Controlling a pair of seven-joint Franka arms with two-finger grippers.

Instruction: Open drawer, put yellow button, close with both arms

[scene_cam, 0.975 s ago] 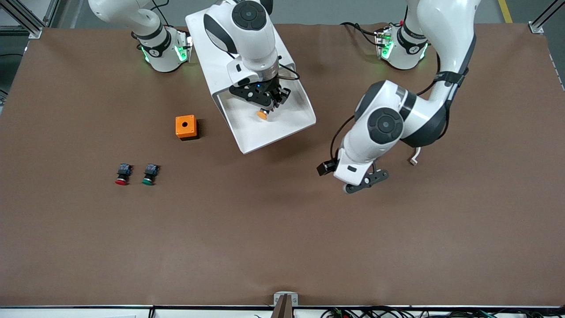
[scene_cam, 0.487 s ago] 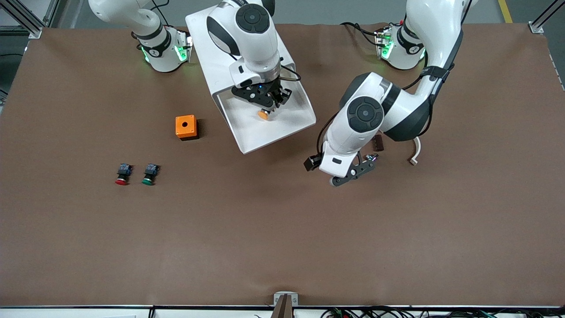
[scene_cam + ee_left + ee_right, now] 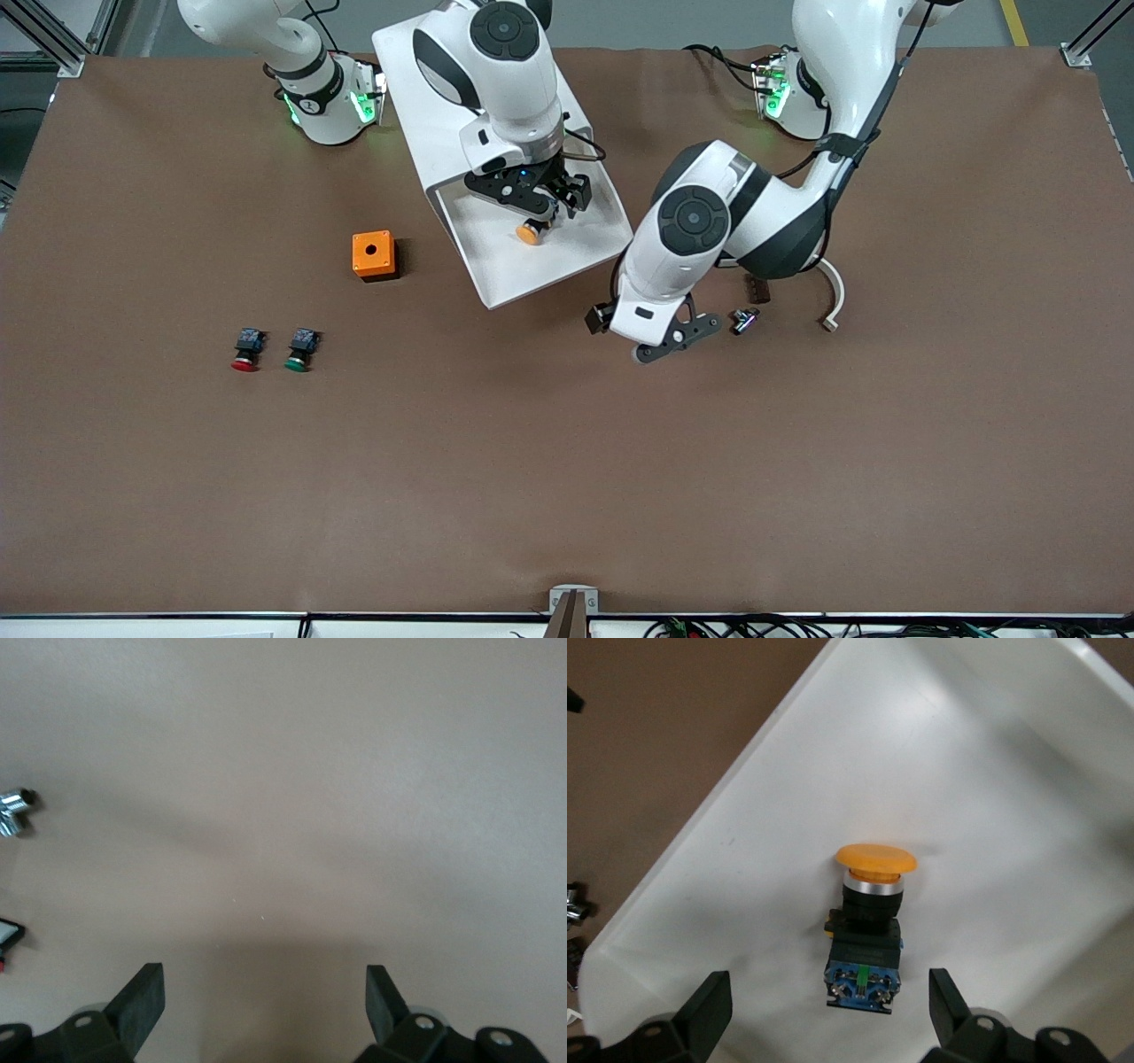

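The top drawer (image 3: pixel 532 270) stands pulled out of the white cabinet (image 3: pixel 416 80). The yellow button (image 3: pixel 528 232) lies on its side on the drawer's floor. My right gripper (image 3: pixel 547 209) hangs just above it, open and empty. In the right wrist view the button (image 3: pixel 868 921) lies free on the white tray (image 3: pixel 992 771), between and ahead of the right gripper's (image 3: pixel 830 1005) spread fingers. My left gripper (image 3: pixel 675 341) is open and empty over bare table, beside the drawer's front toward the left arm's end. The left wrist view shows the left gripper (image 3: pixel 264 1001) over brown mat.
An orange box with a hole (image 3: pixel 373 254) sits beside the drawer toward the right arm's end. Red-capped (image 3: pixel 245 349) and green-capped (image 3: pixel 301 349) buttons lie nearer the camera. A small metal part (image 3: pixel 744 319), a brown block (image 3: pixel 757 288) and a white curved piece (image 3: pixel 833 301) lie by the left arm.
The left arm has swung toward the drawer, carrying its open gripper toward the right arm's end and uncovering the small metal part. The right gripper has stayed over the button.
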